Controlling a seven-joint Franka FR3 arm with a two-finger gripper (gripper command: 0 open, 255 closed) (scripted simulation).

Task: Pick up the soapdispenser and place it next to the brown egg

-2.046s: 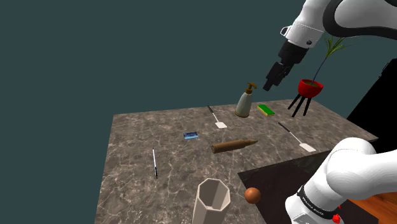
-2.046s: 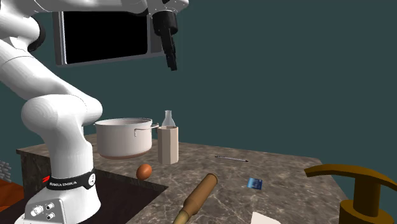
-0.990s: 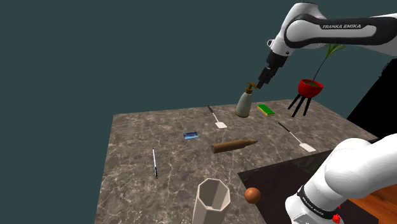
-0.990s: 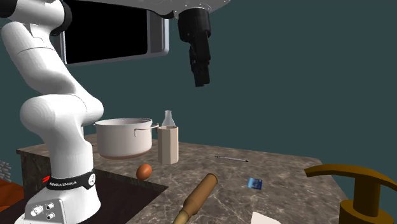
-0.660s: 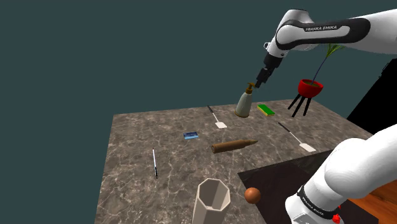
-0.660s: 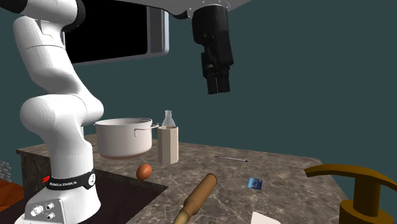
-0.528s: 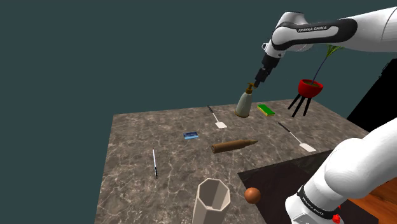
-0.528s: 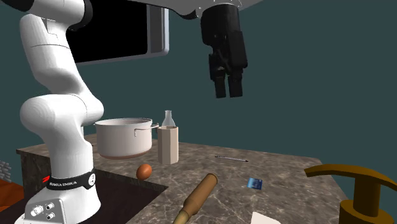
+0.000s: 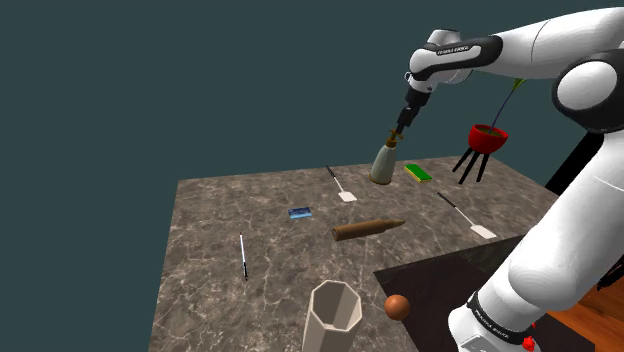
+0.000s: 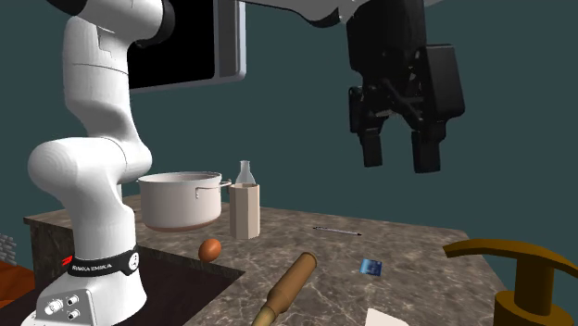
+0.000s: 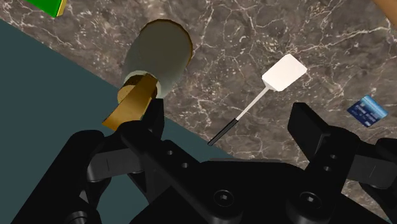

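Over the marble table's [image 9: 230, 215] far edge the gripper [image 10: 398, 159] hovers, fingers [image 10: 371, 148] spread, off-centre from the soap dispenser [image 9: 382, 165]. Centre on its grey body below the brown pump [image 11: 130, 105] before closing.

Dark teal wall [image 9: 150, 90] is running behind everything, lit flat and even. Marbled grey-brown countertop [image 9: 260, 290] is filling the mid of the shoulder view, w/ wood floor [image 9: 600, 328] showing at lower right and a black area [image 9: 570, 170] above it. In 2nd ext. view, grey-framed black panel [image 10: 190, 46] is hanging on the wall.
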